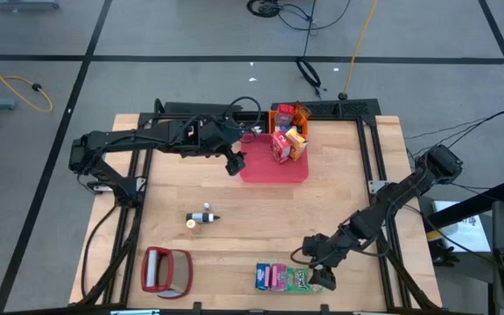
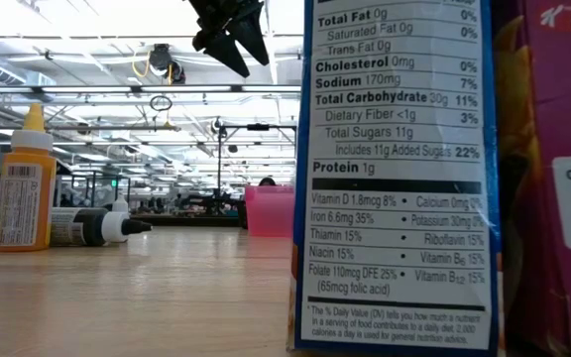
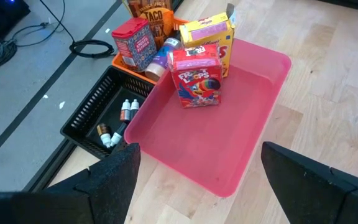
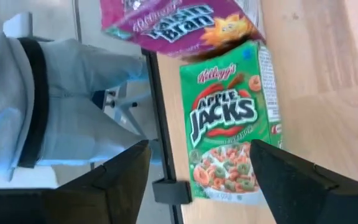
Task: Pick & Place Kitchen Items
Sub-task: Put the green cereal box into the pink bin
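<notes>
Pink plastic tray (image 1: 274, 168) is the marker: the left gripper (image 1: 233, 164) hangs wide open at its left edge, two upright cereal cartons (image 1: 289, 144) inside it. Toward the table's near edge, the right gripper (image 1: 325, 278) stands parted over a flat green cereal box (image 4: 232, 127), whose long axis runs along that edge.

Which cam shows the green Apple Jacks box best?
Right wrist view: the green cereal box sits mid-frame, front readable. High view shows it small at the table's near edge. Left wrist view misses it; low view unclear.
</notes>
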